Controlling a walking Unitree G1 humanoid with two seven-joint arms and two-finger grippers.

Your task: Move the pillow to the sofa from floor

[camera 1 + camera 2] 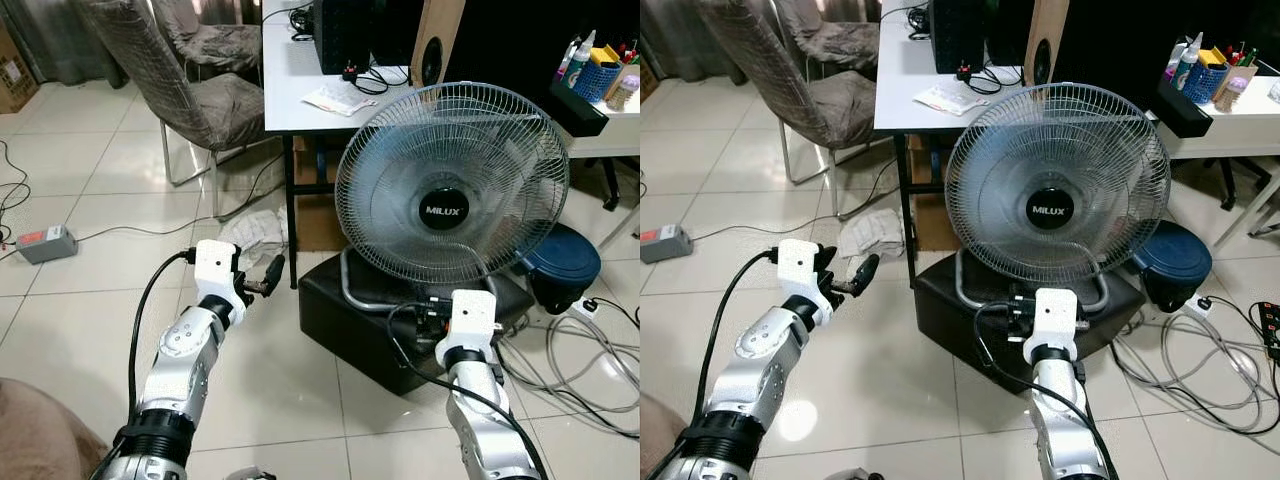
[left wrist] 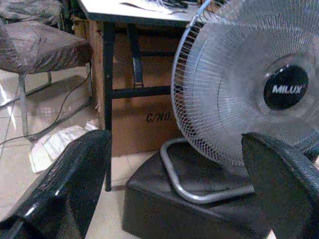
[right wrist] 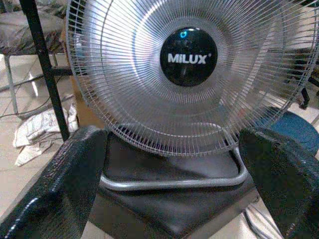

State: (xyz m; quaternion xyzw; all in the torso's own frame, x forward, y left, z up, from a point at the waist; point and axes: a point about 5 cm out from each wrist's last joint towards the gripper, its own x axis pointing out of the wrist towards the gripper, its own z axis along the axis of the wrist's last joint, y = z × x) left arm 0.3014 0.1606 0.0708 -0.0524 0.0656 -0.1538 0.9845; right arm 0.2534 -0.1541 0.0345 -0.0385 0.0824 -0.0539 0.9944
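Wrist views: the left wrist view is showing a brown cardboard box (image 2: 144, 119) printed "C/NO" under the white table (image 2: 129, 10); the right wrist view is showing the MILUX fan (image 3: 187, 74) head-on, with a blue bin (image 3: 294, 129) behind it.
Head views: these are taking in what the wrist views are not, namely the tabletop clutter, a grey power adapter (image 1: 45, 243) on the floor, and a tangle of grey cables (image 1: 590, 370).
Floor and room: pale glossy tiles (image 1: 100, 180) are running throughout; the fan is standing on a black cushioned box (image 1: 380, 320); a draped grey chair (image 1: 190, 90) is sitting beside the table, crumpled cloth (image 1: 255, 232) near its leg.
Left gripper (image 1: 262, 280): it is reaching forward at mid-height, fingers spread apart, holding nothing.
Right gripper (image 3: 174, 184): it is pointing at the fan's base, fingers wide apart, holding nothing.
Pillow: a brownish soft shape (image 1: 40, 430) is lying at the lower left corner; whether it is the pillow cannot be told.
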